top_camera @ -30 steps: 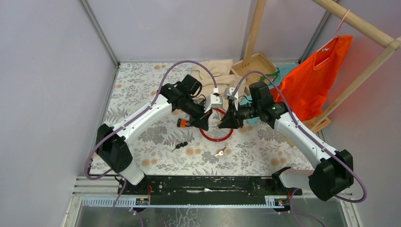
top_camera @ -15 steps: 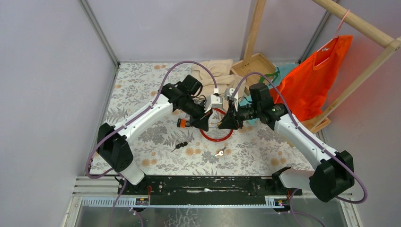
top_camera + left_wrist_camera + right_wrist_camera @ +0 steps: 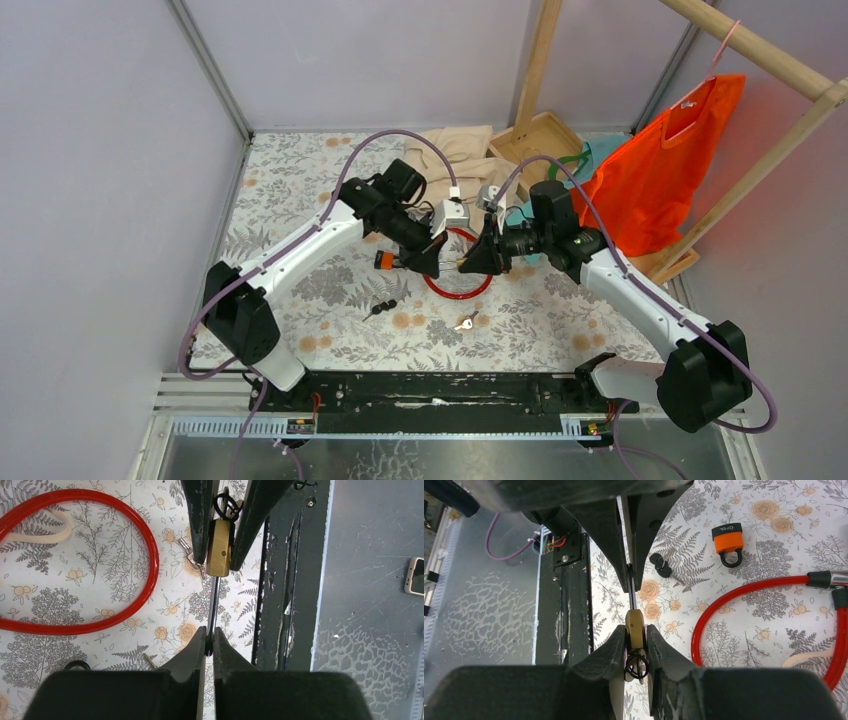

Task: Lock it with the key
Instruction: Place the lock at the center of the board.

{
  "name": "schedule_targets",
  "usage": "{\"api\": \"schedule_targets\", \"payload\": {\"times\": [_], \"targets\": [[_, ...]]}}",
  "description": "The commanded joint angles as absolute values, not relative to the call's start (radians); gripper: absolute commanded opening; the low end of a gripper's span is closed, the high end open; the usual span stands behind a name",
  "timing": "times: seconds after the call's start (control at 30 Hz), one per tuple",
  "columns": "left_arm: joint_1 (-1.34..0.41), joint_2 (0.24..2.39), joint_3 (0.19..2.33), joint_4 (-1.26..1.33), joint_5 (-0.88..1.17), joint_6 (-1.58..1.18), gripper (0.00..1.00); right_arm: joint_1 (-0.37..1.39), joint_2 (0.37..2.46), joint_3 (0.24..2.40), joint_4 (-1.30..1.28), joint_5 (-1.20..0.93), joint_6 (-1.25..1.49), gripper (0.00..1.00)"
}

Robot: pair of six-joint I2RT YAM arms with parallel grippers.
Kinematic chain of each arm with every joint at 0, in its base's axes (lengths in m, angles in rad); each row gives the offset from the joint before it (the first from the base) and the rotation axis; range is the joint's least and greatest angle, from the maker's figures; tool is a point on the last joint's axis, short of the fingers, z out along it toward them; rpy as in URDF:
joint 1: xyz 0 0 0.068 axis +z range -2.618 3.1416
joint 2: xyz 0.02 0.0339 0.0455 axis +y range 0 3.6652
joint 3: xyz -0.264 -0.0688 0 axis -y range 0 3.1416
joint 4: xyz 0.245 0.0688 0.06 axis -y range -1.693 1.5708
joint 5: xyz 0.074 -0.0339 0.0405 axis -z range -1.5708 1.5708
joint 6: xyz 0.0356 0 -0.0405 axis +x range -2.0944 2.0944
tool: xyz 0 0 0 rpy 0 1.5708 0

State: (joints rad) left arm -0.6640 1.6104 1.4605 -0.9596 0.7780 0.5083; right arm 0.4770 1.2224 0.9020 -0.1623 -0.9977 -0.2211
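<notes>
The left arm (image 3: 305, 245) and right arm (image 3: 640, 295) both wear glossy white shells over their long links, with chunky black housings at every joint. A thin purple cable (image 3: 390, 131) runs along each. Small white camera blocks (image 3: 455, 213) sit at the wrists. The left gripper (image 3: 209, 636) and right gripper (image 3: 636, 628) have matte black, wedge-shaped fingers (image 3: 611, 647).

One word was legible: white letters, apparently "OPEL", on the black top of the orange padlock (image 3: 727, 537), which lay to the left of the right gripper (image 3: 636, 632). Nothing else could be read.
</notes>
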Motion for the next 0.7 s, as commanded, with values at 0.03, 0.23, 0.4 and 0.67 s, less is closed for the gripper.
{"api": "schedule_targets", "payload": {"times": [0.03, 0.23, 0.4, 0.67], "targets": [[-0.7, 1.58, 1.457, -0.723, 0.928, 0.455, 0.0, 0.525, 1.209, 0.906, 0.109, -1.063, -0.119, 0.0], [-0.699, 1.581, 1.453, -0.719, 0.944, 0.448, 0.0, 0.526, 1.206, 0.905, 0.121, -1.059, -0.115, 0.0], [-0.696, 1.587, 1.469, -0.717, 0.957, 0.44, 0.0, 0.538, 1.208, 0.909, 0.102, -1.054, -0.144, 0.0], [-0.662, 1.578, 1.473, -0.676, 0.977, 0.427, 0.0, 0.558, 1.213, 0.934, 0.04, -1.042, -0.215, 0.0]]}}
